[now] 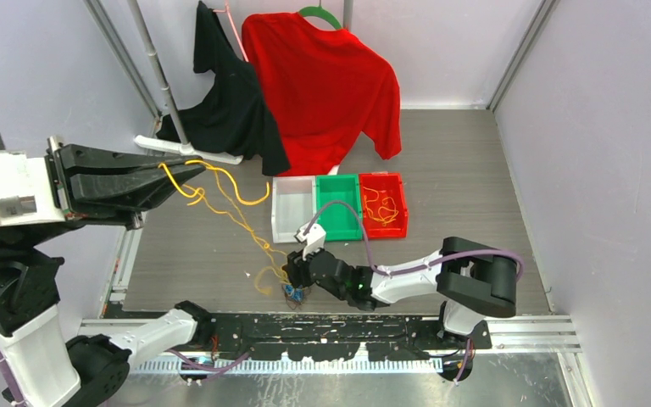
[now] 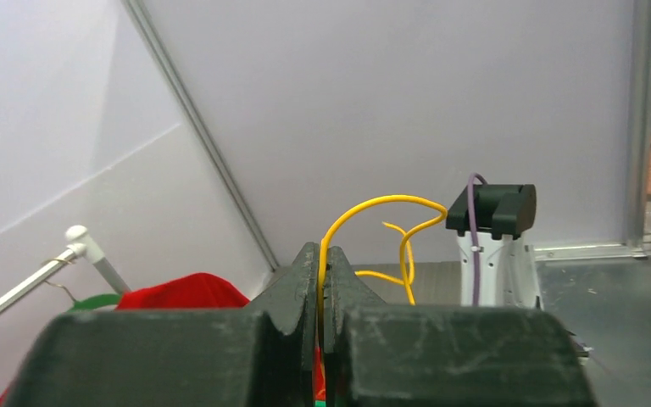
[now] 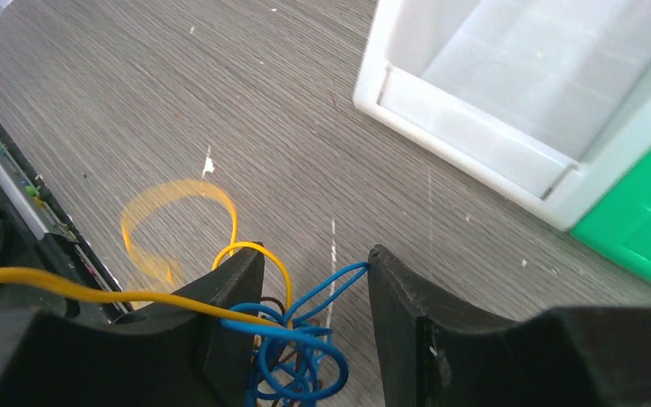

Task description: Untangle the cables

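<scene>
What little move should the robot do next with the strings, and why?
Probably close the right gripper on the blue cable. Its jaws stand open around the blue loops, while the left gripper pinches the yellow cable up high, so holding blue down might let yellow pull free.

Left arm [image 1: 19, 343] and right arm [image 1: 403, 284] pair white shells with black joints. A purple cable [image 1: 365, 240] trails the right; wedge-shaped black fingers [image 2: 449, 356] show scuffs.
</scene>
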Controlling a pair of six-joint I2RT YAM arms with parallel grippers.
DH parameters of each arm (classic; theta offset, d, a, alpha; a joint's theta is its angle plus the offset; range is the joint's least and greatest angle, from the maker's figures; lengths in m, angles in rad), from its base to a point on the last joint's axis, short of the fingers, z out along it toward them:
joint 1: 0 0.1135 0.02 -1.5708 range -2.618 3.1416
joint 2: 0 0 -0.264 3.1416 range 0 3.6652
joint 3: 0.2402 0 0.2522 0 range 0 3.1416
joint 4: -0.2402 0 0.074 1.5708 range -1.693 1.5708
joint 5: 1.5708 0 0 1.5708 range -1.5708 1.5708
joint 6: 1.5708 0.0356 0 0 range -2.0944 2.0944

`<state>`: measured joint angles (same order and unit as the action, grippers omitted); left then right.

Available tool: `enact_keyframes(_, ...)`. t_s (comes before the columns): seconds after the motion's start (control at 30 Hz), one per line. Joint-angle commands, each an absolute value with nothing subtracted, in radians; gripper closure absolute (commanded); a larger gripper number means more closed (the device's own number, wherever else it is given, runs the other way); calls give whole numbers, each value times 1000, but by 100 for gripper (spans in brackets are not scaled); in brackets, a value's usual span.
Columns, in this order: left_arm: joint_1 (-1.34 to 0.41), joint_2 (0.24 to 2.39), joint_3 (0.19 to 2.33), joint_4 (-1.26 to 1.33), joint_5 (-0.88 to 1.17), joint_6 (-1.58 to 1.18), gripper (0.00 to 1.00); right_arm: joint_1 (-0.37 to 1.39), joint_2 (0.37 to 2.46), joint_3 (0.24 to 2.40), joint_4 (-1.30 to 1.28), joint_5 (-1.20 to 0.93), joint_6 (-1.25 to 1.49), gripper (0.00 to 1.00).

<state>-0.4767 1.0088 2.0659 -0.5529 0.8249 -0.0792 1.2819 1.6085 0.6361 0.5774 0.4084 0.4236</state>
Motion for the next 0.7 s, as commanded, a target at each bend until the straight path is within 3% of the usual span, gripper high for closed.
enact_keyframes(0.0, -479, 1054, 2168, -539, 770, 8, 100, 1289, 1547, 584, 655, 485, 464, 47)
enact_keyframes(0.2, -479, 1094, 2266, -513, 674, 117, 100, 1290, 1506, 511, 653, 539, 495, 46)
enact_keyframes(0.37, -479, 1089, 2242, -359, 426, 263, 100, 1292, 1479, 467, 660, 572, 515, 42)
enact_keyframes(0.57, -479, 1051, 2122, -207, 175, 434, 100, 1292, 1421, 429, 662, 598, 523, 42)
enact_keyframes(0.67, -479, 1005, 2007, -226, 151, 478, 100, 1292, 1401, 420, 653, 598, 525, 47)
